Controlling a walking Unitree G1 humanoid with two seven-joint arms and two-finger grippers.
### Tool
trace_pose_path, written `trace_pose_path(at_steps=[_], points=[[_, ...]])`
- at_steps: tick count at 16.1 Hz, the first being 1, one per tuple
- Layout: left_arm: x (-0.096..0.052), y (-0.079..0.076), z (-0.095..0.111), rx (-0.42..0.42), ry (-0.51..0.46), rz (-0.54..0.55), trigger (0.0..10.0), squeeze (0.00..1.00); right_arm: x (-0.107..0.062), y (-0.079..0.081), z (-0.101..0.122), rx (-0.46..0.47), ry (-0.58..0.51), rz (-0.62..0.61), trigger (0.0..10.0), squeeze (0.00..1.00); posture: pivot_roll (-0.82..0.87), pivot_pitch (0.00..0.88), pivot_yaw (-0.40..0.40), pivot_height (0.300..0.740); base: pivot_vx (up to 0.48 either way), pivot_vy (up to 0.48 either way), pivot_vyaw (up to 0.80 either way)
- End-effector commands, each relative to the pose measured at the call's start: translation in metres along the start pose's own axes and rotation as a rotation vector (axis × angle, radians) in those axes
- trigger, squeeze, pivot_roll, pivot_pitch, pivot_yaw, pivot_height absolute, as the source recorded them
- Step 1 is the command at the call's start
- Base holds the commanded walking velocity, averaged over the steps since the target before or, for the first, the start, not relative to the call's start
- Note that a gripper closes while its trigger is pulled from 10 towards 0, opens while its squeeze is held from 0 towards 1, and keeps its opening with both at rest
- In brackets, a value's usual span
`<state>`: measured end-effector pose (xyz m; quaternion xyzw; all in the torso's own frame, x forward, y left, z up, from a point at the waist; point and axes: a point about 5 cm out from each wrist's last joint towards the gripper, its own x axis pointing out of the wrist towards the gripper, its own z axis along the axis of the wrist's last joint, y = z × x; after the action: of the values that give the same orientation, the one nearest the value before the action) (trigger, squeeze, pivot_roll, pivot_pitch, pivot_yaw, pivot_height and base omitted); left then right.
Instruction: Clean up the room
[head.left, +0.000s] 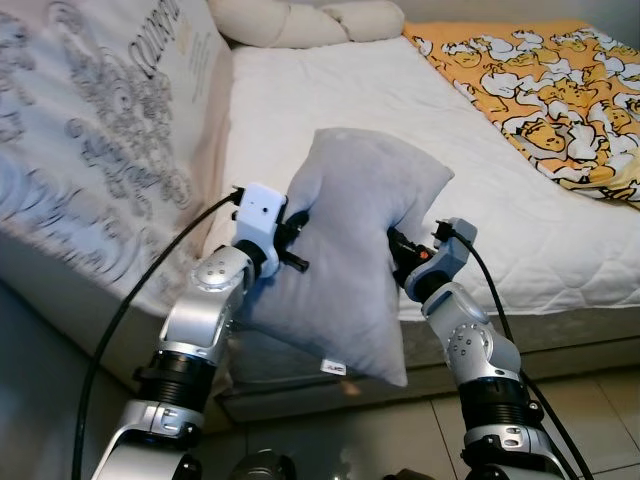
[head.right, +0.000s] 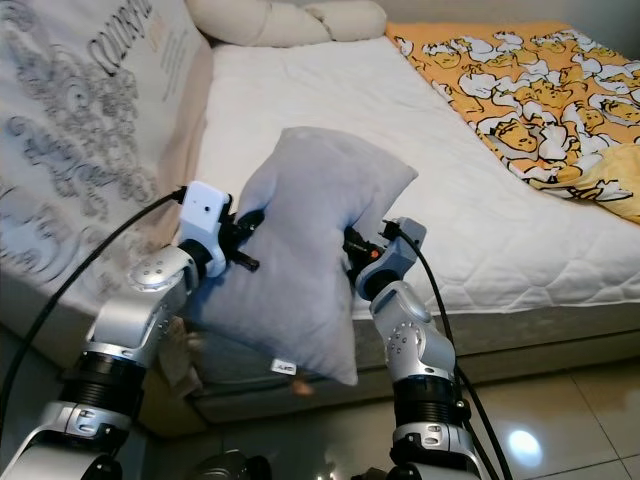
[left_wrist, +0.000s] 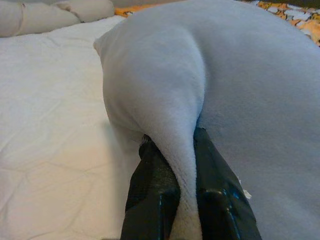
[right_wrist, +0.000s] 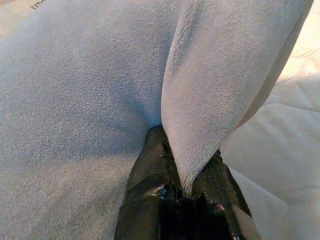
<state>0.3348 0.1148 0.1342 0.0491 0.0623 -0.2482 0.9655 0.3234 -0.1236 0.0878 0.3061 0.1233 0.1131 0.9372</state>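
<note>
The grey pillow (head.left: 350, 255) hangs in the air in front of the robot, over the near edge of the bed (head.left: 330, 90), held from both sides. The left pincer (left_wrist: 186, 172) is closed on a pinched fold of the pillow's fabric at about nine o'clock on the pillow; the right pincer (right_wrist: 186, 172) is likewise clamped on a ridge of fabric at about three o'clock. Each wrist view shows the two black fingers squeezing a thin pleat, not the stuffed body.

The pillow sits tilted, its top corner leaning toward one o'clock and its bottom corner, with a small label, drooping toward five o'clock below the mattress line. At twelve o'clock, far up the bed, lie cream cushions (head.left: 300, 20); at two o'clock spreads an orange patterned blanket (head.left: 550, 85). A patterned mattress (head.left: 90, 150) leans at ten o'clock.

The step in hand looks like carrying the pillow onto the bed. To do it well, both arms should rise and reach forward together, keeping their spacing so neither pleat slips free. The drooping lower corner needs to clear the mattress edge first. Releasing both sides at once, only when the pillow rests on the white sheet, should keep it from sliding to the floor (head.left: 560, 410).
</note>
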Motion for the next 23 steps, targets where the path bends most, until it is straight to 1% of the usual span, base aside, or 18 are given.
trace_pose_path(at_steps=[1,4,6,19,20,23], points=[[0.0027,0.0011,0.0126,0.024,-0.050,0.001,10.0,0.00,0.0038,0.0071,0.0106,-0.020,-0.040,0.026,10.0,0.00,0.02,0.000,0.002,0.740,0.000,0.000,0.00],[0.0025,0.0018,0.0127,0.028,-0.052,0.007,10.0,0.00,0.0047,0.0083,0.0102,-0.046,-0.035,0.027,10.0,0.00,0.02,0.000,0.001,0.740,0.000,0.000,0.00],[0.0026,0.0025,0.0126,0.028,-0.052,0.014,10.0,0.00,0.0050,0.0087,0.0106,-0.049,-0.035,0.030,10.0,0.00,0.02,0.000,0.001,0.740,0.000,0.000,0.68],[0.0042,0.0030,0.0113,0.036,-0.047,0.021,10.0,0.00,0.0054,0.0046,0.0095,-0.053,-0.035,-0.002,10.0,0.00,0.01,0.000,0.009,0.740,0.000,0.000,0.00],[0.0041,0.0035,0.0113,0.034,-0.048,0.026,10.0,0.00,0.0055,0.0046,0.0096,-0.054,-0.033,0.000,10.0,0.00,0.01,0.000,0.009,0.740,0.255,0.000,0.00],[0.0038,0.0046,0.0110,0.031,-0.049,0.036,10.0,0.00,0.0062,0.0043,0.0103,-0.061,-0.025,0.003,10.0,0.00,0.02,0.000,0.005,0.740,0.270,0.000,0.75]])
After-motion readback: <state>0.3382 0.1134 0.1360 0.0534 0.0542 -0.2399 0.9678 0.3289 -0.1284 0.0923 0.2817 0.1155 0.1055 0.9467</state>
